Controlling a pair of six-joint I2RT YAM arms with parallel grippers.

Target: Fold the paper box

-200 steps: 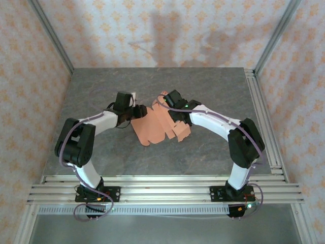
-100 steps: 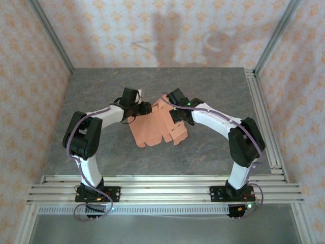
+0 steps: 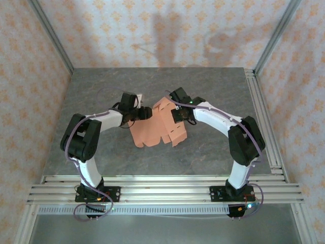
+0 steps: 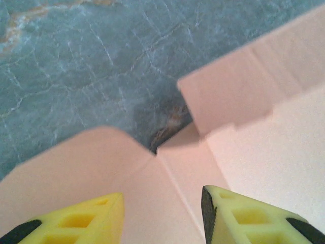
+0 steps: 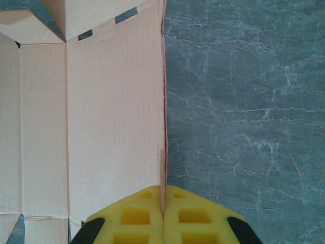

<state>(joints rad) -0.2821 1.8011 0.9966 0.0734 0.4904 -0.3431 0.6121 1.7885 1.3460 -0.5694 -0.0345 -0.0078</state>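
From above, the paper box [image 3: 157, 126] is sitting partly folded on the table [image 3: 101, 86] between my arms. Up close, my right gripper [image 5: 163, 192] is pinching its upright edge tight, while my left gripper [image 4: 162, 198] is hanging half-open over a corner crease

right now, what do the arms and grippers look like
The left arm and right arm have white links, black joints and a purple cable alongside. The right arm has a small green light. The left gripper and right gripper have yellow wedge fingers with cut-outs, black at the base.
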